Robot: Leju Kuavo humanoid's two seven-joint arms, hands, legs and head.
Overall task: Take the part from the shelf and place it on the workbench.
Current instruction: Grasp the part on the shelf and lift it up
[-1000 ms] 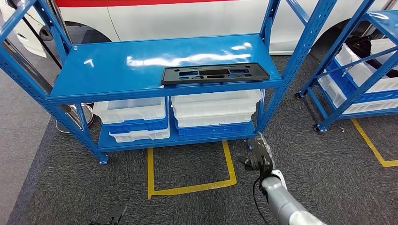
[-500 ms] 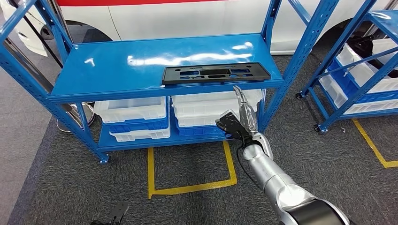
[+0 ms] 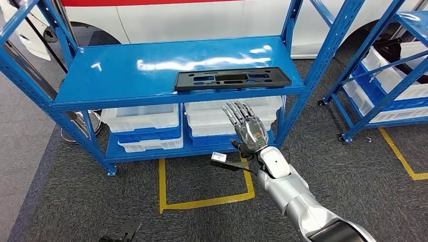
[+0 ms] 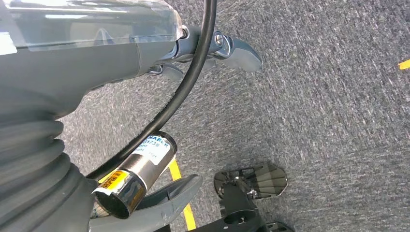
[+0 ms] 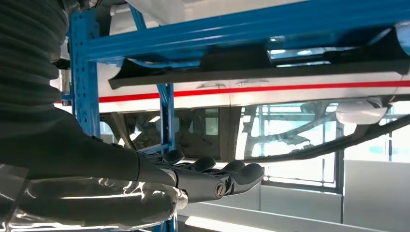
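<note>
A long flat black part (image 3: 232, 78) with several cut-outs lies on the blue shelf (image 3: 116, 70), near its front right edge. In the right wrist view the part (image 5: 251, 70) is seen edge-on and upside down, resting on the shelf. My right hand (image 3: 246, 127) is raised in front of the shelf, at about the part's height, fingers spread and straight, holding nothing. The right hand's fingers (image 5: 212, 174) stretch out flat in front of the shelf. My left hand (image 4: 212, 53) hangs down over the carpet with nothing in it.
White and blue bins (image 3: 144, 126) fill the lower shelf level. A second blue rack (image 3: 388, 75) with bins stands at the right. Yellow floor tape (image 3: 202, 201) marks a square on the grey carpet. A white vehicle (image 3: 202, 15) stands behind the shelf.
My right arm has risen to about the height of the shelf's front edge, and the hand has turned and spread its fingers. The part has not moved.
</note>
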